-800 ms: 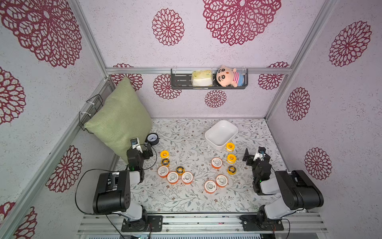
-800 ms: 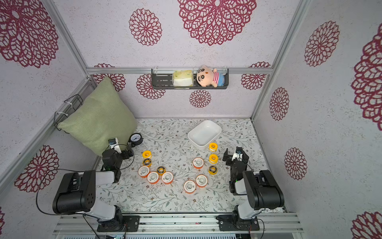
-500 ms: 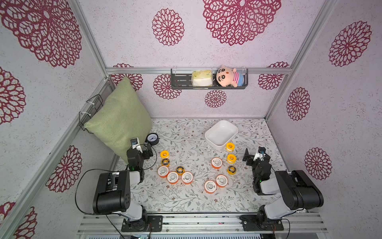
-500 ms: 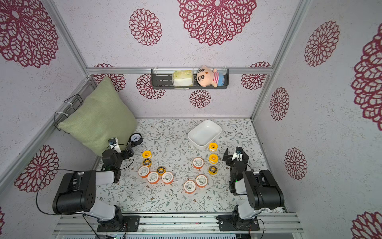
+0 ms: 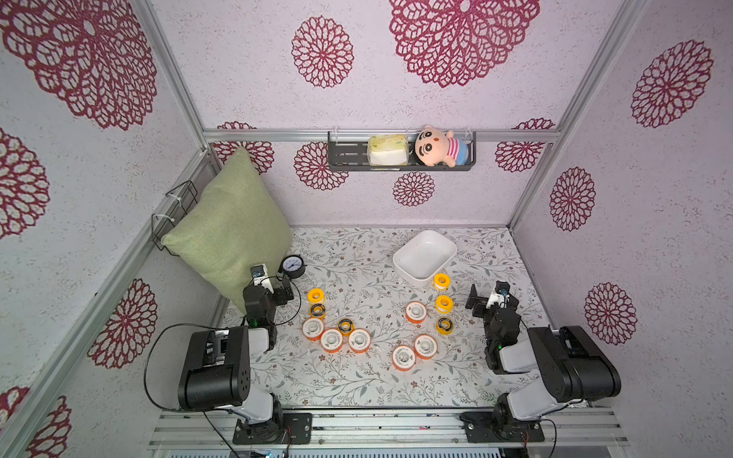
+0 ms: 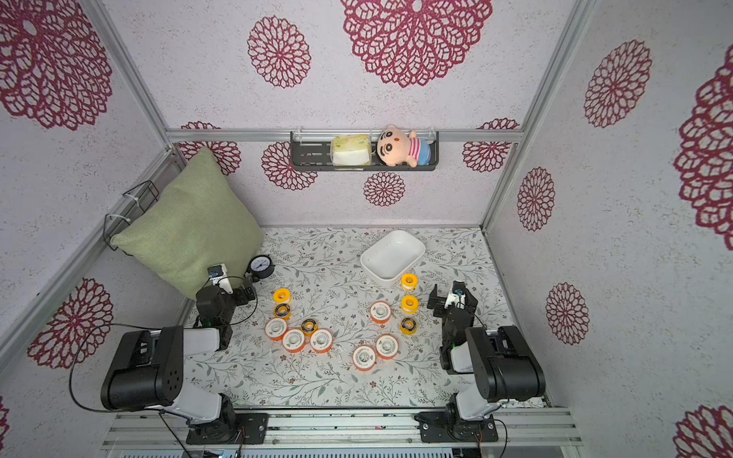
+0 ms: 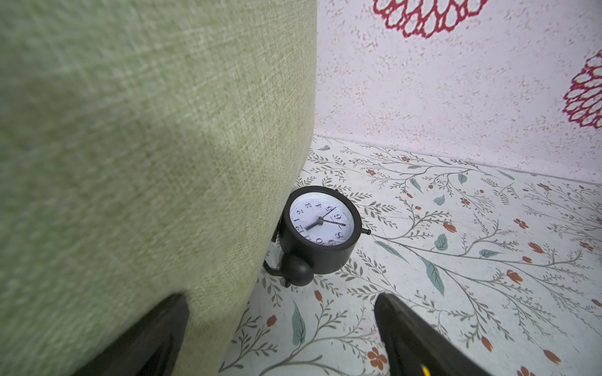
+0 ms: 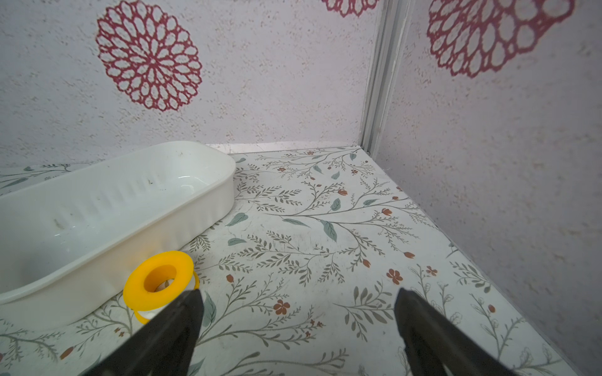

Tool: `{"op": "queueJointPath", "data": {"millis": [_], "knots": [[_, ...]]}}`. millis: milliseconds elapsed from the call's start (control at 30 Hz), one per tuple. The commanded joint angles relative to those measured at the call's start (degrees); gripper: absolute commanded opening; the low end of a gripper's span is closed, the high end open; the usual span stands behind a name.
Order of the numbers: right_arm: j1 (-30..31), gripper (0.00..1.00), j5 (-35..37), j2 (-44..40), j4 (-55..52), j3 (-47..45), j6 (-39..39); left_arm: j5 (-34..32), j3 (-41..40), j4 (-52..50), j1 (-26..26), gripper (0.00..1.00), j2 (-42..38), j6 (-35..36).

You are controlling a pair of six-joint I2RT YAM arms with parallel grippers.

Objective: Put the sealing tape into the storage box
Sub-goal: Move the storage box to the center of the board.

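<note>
1. Left claw point(image 7: 280, 302) stands wide over the table point(image 5: 357, 380), gripping nothing. The right claw point(image 8: 298, 293) gapes just as wide, also gripping nothing.
2. Biggest thing nearby is the green cushion point(image 5: 234, 234). It leans against the wall, just beside the left claw's outer finger.
3. Next comes the storage box point(image 5: 424, 253), a white tub ahead of the right claw and angled toward the left claw's side.
4. Just ahead of the left claw lies a black alarm clock point(image 7: 321, 224), dial facing up, tucked against the cushion's edge.
5. All the sealing tape point(image 5: 403, 357) sits on the table between the two claws, outside the box.
6. Of the orange spools point(image 5: 416, 311), three cluster nearer the left claw and three lie nearer the right.
7. Smallest are the yellow spools point(image 8: 159, 280). One sits just beside the box wall, close ahead of the right claw's inner finger. Two more trail back beside that claw, and three lie on the left claw's side.
</note>
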Motion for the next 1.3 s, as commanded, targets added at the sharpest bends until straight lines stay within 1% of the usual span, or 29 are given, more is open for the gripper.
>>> {"op": "queueJointPath", "data": {"millis": [0, 33, 100, 133, 233, 300, 400, 467, 533, 633, 767, 867, 967, 1067, 1133, 1200, 1233, 1267], "knots": [[0.1, 0.99, 2.1, -2.1, 2.9, -1.1, 0.8, -2.4, -0.7, 1.9, 0.3, 0.98, -0.9, 0.6], [0.1, 0.99, 2.4, -3.1, 3.2, -2.0, 1.5, -3.5, -1.6, 2.1, 0.3, 0.97, -2.2, 0.0], [0.1, 0.99, 1.7, -3.3, 8.7, -4.7, 0.8, -5.6, -3.9, 4.1, 0.3, 0.97, -5.0, -1.2], [0.1, 0.99, 2.0, -4.2, 8.6, -5.1, 0.8, -6.6, -5.3, 5.2, 0.3, 0.97, -6.7, -1.3], [0.1, 0.99, 5.2, -10.0, -1.5, -2.6, 2.1, -9.2, -7.9, 4.9, 0.3, 0.97, -12.3, -2.6], [0.1, 0.99, 6.4, -13.5, -8.6, -0.5, 2.9, -12.1, -8.0, 1.4, 0.3, 0.97, -16.5, -4.0], [0.1, 0.99, 7.9, -17.0, -18.1, 2.9, 5.6, -14.6, -6.7, -7.8, 0.3, 0.97, -23.3, -7.1], [0.1, 0.99, 7.6, -19.1, -25.6, 5.8, 9.8, -14.4, -4.3, -17.5, 0.2, 0.97, -28.8, -10.3], [0.0, 0.99, 4.0, -21.1, -31.7, 8.4, 11.9, -14.8, -1.9, -25.6, -0.1, 0.97, -32.8, -13.5], [0.0, 0.99, -2.0, -22.2, -38.9, 12.1, 15.7, -13.7, 1.8, -37.0, -0.9, 0.97, -37.9, -17.8], [0.1, 0.99, -8.3, -18.7, -48.6, 19.1, 21.2, -11.0, 6.6, -49.3, -1.4, 0.97, -42.5, -23.6], [0.1, 0.99, -12.2, -14.0, -55.7, 25.6, 23.9, -7.7, 9.4, -55.0, -1.5, 0.97, -43.9, -25.7], [0.5, 0.99, -15.9, -8.2, -60.0, 31.6, 25.9, -5.0, 11.8, -59.5, -1.6, 0.97, -44.0, -26.9], [1.4, 0.92, -16.6, -1.9, -66.8, 39.0, 28.0, -1.4, 13.5, -61.4, -1.6, 0.97, -43.3, -25.8], [1.8, 0.81, -18.3, 2.2, -69.8, 43.7, 28.9, -0.3, 14.9, -63.5, -1.8, 0.97, -42.6, -24.8], [2.2, 0.69, -19.0, 5.3, -72.4, 47.6, 30.4, -0.6, 15.3, -64.7, -2.1, 0.98, -42.2, -24.1], [2.5, 0.65, -18.9, 6.7, -73.3, 49.1, 30.9, -0.6, 15.2, -64.6, -2.2, 0.97, -42.0, -24.0], [2.7, 0.63, -18.6, 8.0, -74.0, 50.4, 31.5, -0.4, 15.0, -64.4, -2.3, 0.97, -42.1, -24.0]]}}
